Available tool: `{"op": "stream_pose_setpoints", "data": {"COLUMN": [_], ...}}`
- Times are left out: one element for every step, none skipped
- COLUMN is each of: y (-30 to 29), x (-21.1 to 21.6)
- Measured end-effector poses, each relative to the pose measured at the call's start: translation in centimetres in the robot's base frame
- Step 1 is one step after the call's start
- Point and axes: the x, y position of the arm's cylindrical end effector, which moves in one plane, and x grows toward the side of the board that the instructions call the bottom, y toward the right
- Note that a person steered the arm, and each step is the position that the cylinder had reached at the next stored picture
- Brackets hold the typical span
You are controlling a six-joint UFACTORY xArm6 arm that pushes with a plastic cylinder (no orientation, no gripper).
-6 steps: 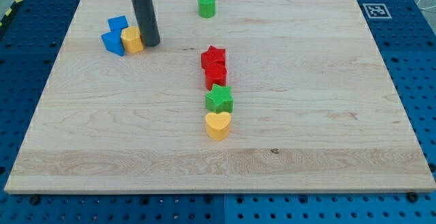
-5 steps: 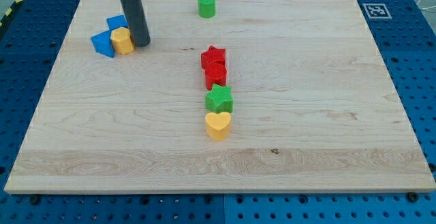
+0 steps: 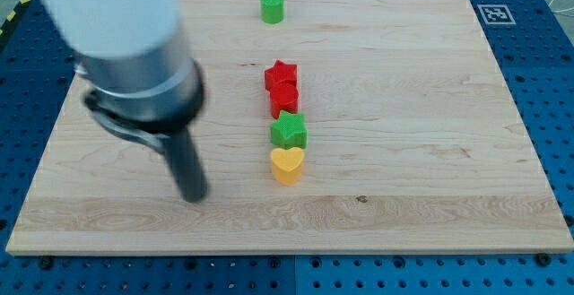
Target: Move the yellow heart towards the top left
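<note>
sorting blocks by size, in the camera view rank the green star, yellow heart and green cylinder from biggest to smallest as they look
1. green star and yellow heart: they look alike, too close to rank.
2. green cylinder: smallest, though it sits farther up the board, so distance may shrink it.

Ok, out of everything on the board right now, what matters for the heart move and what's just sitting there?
In play:
- yellow heart, low in the centre column
- my tip, on the board at the heart's view-left, apart from it

Just lying about:
- green star, touching the heart's top side
- two red blocks, stacked above the star in view
- green cylinder, near the view's top edge
</note>
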Motion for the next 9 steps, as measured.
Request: {"op": "stream_pose_setpoints", "data": {"y": [5.9, 10.4, 10.9, 8.1, 7.0, 6.5, 5.2, 4.0, 2.4], "x": [0.2, -0.1, -0.8, -2.1, -4.1, -6.0, -8.9, -11.8, -10.9]}}
